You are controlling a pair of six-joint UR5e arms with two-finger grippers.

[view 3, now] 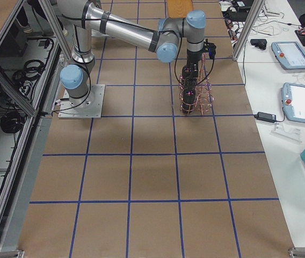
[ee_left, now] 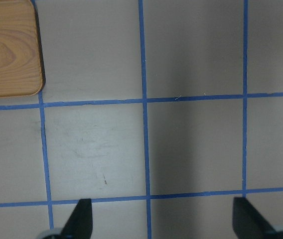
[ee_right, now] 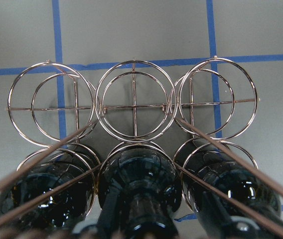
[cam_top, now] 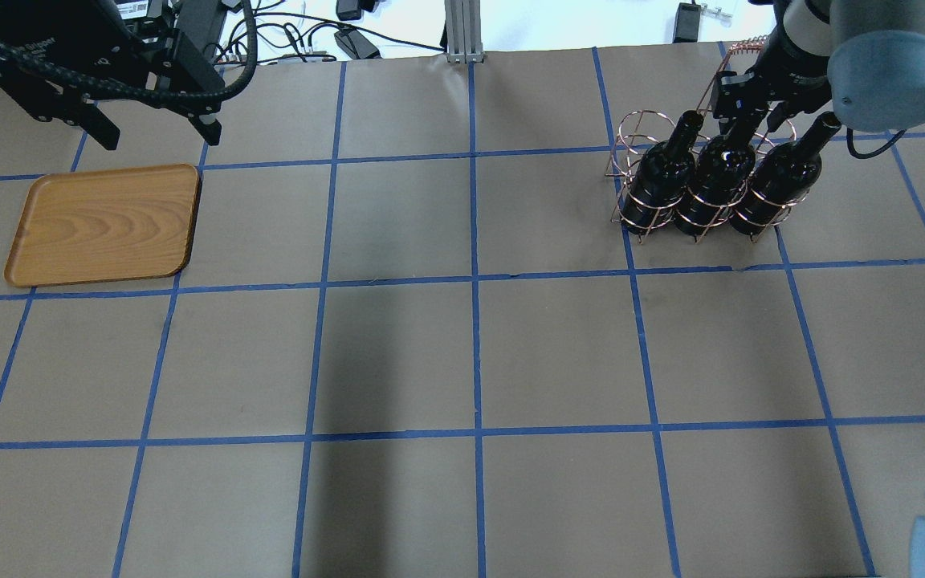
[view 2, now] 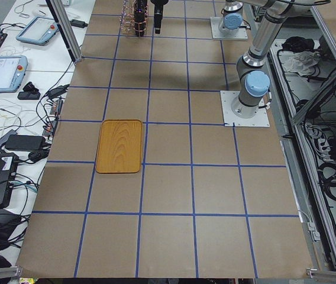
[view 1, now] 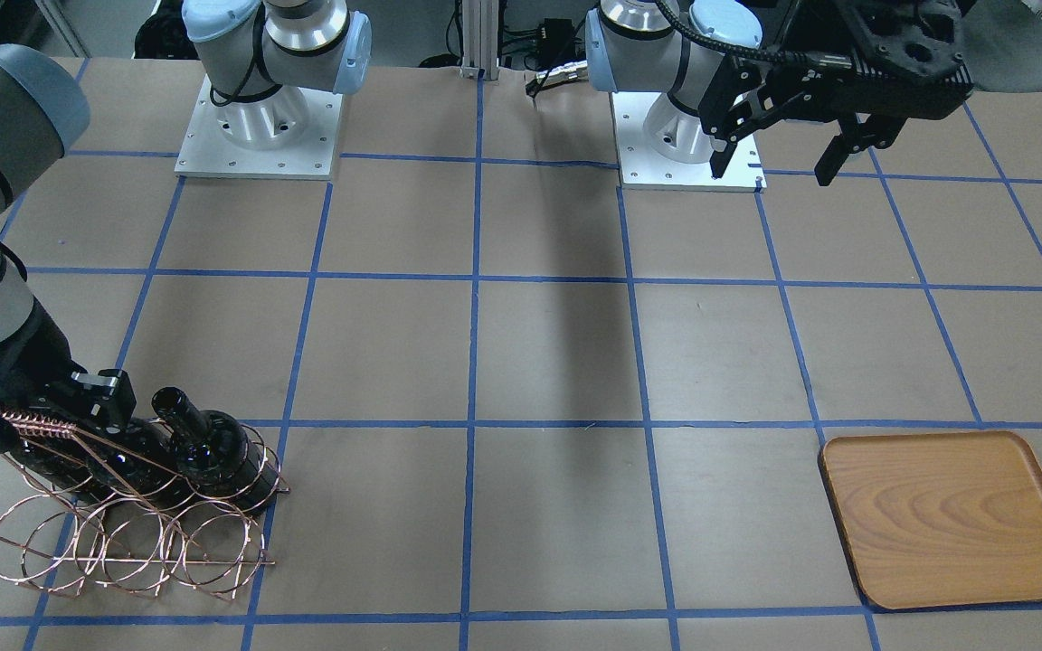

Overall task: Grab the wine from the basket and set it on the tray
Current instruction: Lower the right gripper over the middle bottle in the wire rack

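Two arms reach over one table point(cam_top: 470, 345) of brown paper crossed by blue tape, and we read it from the overhead view's left side. Far left, the left gripper point(cam_top: 159, 138) hangs high in the air near the tray. Its fingers point(ee_left: 81, 221) are spread wide with only table between them. A white sticker point(cam_top: 138, 6) on the housing above carries print too small for us to read. The tray point(cam_top: 101, 225) lies flat on the table, its wood grain bare, well apart from the basket.

Far right, the basket point(view 1: 132, 542) stands on the table with its coiled handle point(cam_top: 747, 46) raised above the rings. Three bottles of plain glossy dark glass stand upright, touching, in the row of rings on the robot's side. They are the left bottle point(cam_top: 659, 181), the middle bottle point(cam_top: 711, 189) and the right bottle point(cam_top: 780, 181). Through the other row of rings we see only wire and table. The right gripper point(cam_top: 739, 108) sits by the coiled handle over the middle bottle, covering its neck from above. Its fingers are part open and have not closed on that neck, and the wrist view shows the bottle's shoulder
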